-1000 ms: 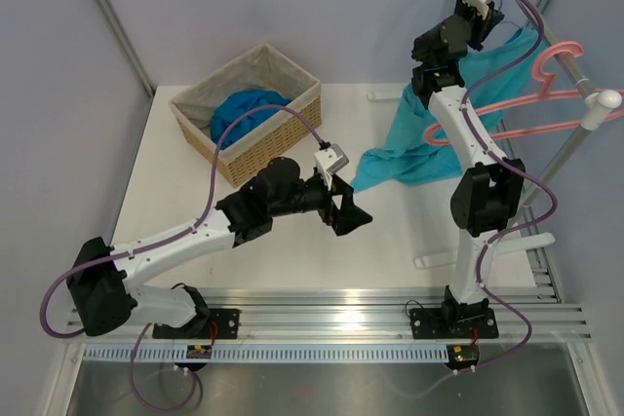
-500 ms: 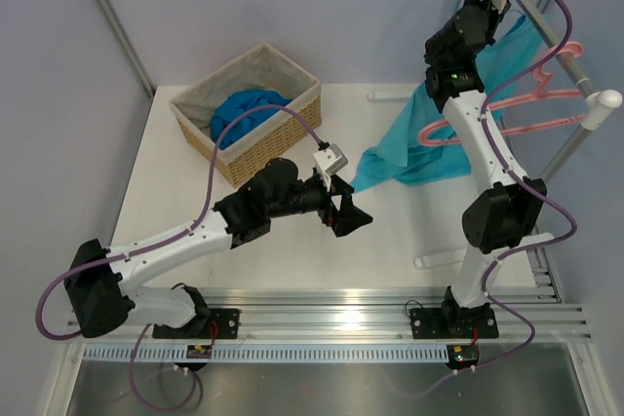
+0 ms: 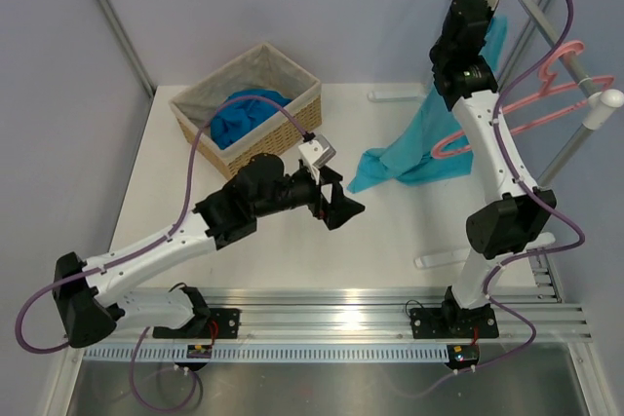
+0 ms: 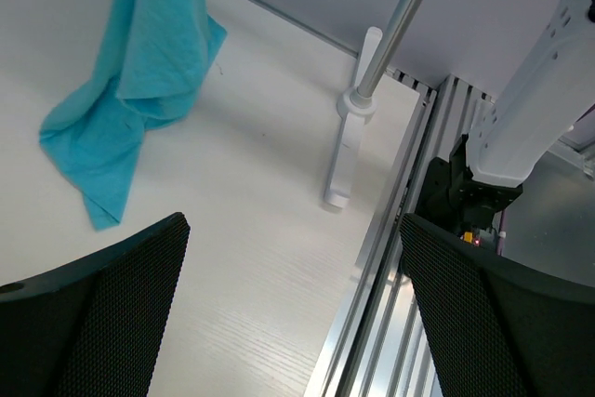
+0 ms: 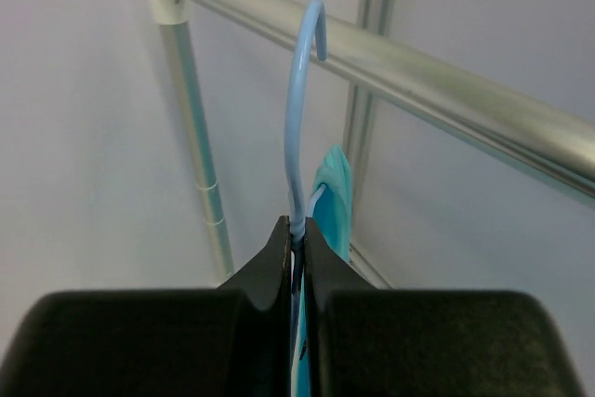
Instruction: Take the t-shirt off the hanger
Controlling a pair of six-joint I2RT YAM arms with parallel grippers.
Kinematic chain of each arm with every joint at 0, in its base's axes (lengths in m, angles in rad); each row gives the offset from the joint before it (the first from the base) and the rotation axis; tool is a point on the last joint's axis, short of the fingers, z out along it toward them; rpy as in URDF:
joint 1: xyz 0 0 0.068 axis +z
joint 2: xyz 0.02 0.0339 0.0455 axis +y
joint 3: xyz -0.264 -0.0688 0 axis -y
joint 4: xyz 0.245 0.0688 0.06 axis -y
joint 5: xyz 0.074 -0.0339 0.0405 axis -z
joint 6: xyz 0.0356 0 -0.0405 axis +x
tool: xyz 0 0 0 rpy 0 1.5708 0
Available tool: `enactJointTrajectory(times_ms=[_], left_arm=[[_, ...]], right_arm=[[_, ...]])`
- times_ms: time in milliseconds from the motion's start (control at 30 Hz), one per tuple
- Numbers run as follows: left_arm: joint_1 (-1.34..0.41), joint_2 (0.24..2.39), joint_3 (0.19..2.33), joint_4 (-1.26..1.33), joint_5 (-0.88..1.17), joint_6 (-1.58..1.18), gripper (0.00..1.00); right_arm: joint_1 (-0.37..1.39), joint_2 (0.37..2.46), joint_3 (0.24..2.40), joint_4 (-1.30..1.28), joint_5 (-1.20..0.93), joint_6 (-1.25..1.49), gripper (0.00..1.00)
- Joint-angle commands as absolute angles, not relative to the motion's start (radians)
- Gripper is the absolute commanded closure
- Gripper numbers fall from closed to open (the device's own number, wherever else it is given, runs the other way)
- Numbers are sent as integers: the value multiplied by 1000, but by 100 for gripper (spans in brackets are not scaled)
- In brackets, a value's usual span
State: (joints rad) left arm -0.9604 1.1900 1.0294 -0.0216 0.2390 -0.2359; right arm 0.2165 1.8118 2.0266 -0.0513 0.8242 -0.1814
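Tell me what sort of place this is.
Probably a robotics lab cell staged for laundry work: metal clothes rail, wicker basket of cloth, robot arms bolted to an aluminium track.

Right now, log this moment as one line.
right gripper: shut on hanger neck, hook off rail | t-shirt: on hanger, lower end on table | left gripper: open, empty, above table

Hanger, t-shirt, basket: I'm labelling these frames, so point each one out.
hanger (image 5: pixel 291 137), right wrist view, hook's shank.
t-shirt (image 3: pixel 414 158), top external view, draped body.
basket (image 3: pixel 292 65), top external view, back rim.
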Motion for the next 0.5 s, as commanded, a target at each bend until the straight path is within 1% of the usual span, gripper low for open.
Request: enactJointTrajectory(times_ms=[0,100,300,333,467], left_arm=[[-965,1091,1094,-52,135,-212,1],[-963,1036,1107,-95,22,-247,1],[-962,930,1121,-176,6,-252,1],[-962,916,1114,-181,-24,-250,1],[-962,873,1117,-219,-28,-245,1]], right_arm=[[213,1697,2052,-185,655,-106,100],[215,1672,2080,-284,516,-61,100],[213,1605,2069,-374,235,-29,100],[213,1592,2054,-388,212,-20,100],[213,1531,2026,-423,170,-6,100]])
